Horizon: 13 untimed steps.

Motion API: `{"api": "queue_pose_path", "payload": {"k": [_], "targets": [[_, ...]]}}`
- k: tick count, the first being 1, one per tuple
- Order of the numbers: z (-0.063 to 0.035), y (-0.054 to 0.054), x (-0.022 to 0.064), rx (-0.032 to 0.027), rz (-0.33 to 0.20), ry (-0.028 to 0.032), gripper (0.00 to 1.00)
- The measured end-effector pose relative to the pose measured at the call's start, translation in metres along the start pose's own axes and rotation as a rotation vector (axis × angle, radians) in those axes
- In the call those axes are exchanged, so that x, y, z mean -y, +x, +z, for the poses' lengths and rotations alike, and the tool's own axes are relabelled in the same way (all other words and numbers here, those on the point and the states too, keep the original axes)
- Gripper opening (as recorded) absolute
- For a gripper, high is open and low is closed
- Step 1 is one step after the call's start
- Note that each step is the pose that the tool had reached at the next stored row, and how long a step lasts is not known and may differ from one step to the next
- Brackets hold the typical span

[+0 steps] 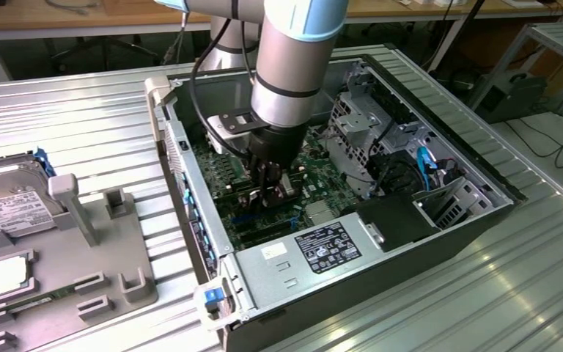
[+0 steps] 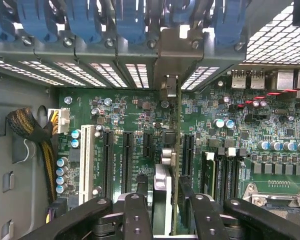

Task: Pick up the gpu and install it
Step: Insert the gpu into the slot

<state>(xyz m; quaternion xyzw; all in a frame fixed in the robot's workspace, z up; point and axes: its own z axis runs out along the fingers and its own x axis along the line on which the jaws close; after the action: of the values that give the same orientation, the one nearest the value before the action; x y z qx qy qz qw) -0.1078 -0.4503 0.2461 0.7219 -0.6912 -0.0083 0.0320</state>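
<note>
Wrist view: the robot's gripper (image 2: 167, 220) has its black fingers (image 2: 135, 215) closed from both sides on the gpu (image 2: 163, 192), pinching the card by its flat faces. The card stands on edge inside the open computer case (image 1: 438, 220). Seen end-on, it is a thin dark strip with a silver block on one face, and a narrow metal bracket (image 2: 170, 87) at its far end meets the case's slotted rear wall (image 2: 105, 75).

Beneath it lies the green motherboard (image 2: 125, 115), where the card lines up among the long black slots (image 2: 108, 160). Whether its lower edge has entered one cannot be told.

The card looks light and stiff but fragile. It seems safest held as here, across the board's faces near its upper edge, clear of the contacts and small parts.

In the exterior view, the arm (image 1: 286, 66) reaches straight down into the case. The case lies on its side on a ribbed metal worktop (image 1: 86, 110), with a hard drive (image 1: 8, 198) on a grey holder (image 1: 86, 257) well apart on the exterior view's left.
</note>
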Motion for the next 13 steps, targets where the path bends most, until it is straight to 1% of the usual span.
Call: {"api": "queue_pose_path", "payload": {"k": [2,3,8,9,10,13], "targets": [[-0.0047,0.0002,-0.0003,-0.0002,0.0,0.0004,0.36],[-0.0054,0.0002,-0.0004,-0.0001,0.0,0.0006,0.36],[-0.0053,0.0002,-0.0004,0.0002,0.0,0.0008,0.36],[-0.0053,0.0002,-0.0004,0.0007,0.0,0.0008,0.36],[-0.0055,0.0002,-0.0005,0.0026,0.0,0.0007,0.36],[-0.0054,0.0002,-0.0004,0.003,0.0,0.0009,0.36]]}}
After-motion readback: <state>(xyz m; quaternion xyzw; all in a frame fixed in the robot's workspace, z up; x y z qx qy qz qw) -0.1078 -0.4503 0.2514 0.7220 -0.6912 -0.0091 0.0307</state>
